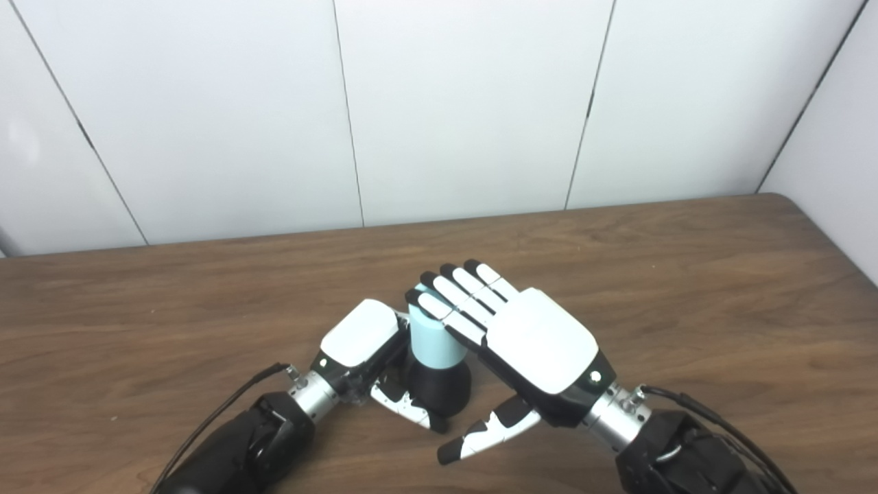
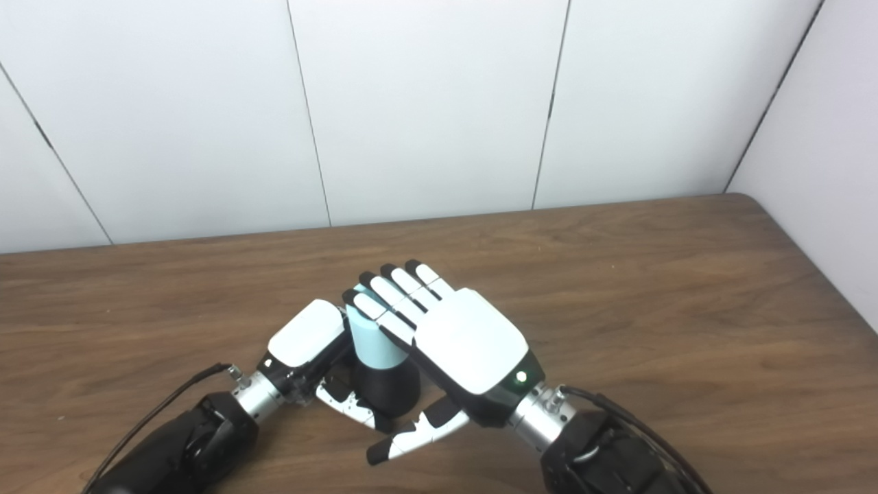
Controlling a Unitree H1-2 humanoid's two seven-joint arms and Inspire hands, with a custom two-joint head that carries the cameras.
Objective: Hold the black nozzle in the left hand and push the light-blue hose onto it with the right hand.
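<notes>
The black nozzle (image 1: 439, 387) stands upright near the table's front middle, with the light-blue hose (image 1: 433, 341) sitting upright on its top. My left hand (image 1: 360, 334) is shut on the nozzle from the left; its thumb curls across the nozzle's front and its fingers are hidden behind. My right hand (image 1: 538, 346) comes in from the right, open and flat. Its straight fingers (image 1: 456, 291) lie over the hose's top end and hide it, while the thumb hangs apart lower down, in front of the nozzle. How deep the hose sits on the nozzle is not visible.
The brown wooden table (image 1: 686, 274) reaches back to a white panelled wall (image 1: 466, 103). Its right edge runs along another white wall at the far right. Black cables trail from both wrists near the front edge.
</notes>
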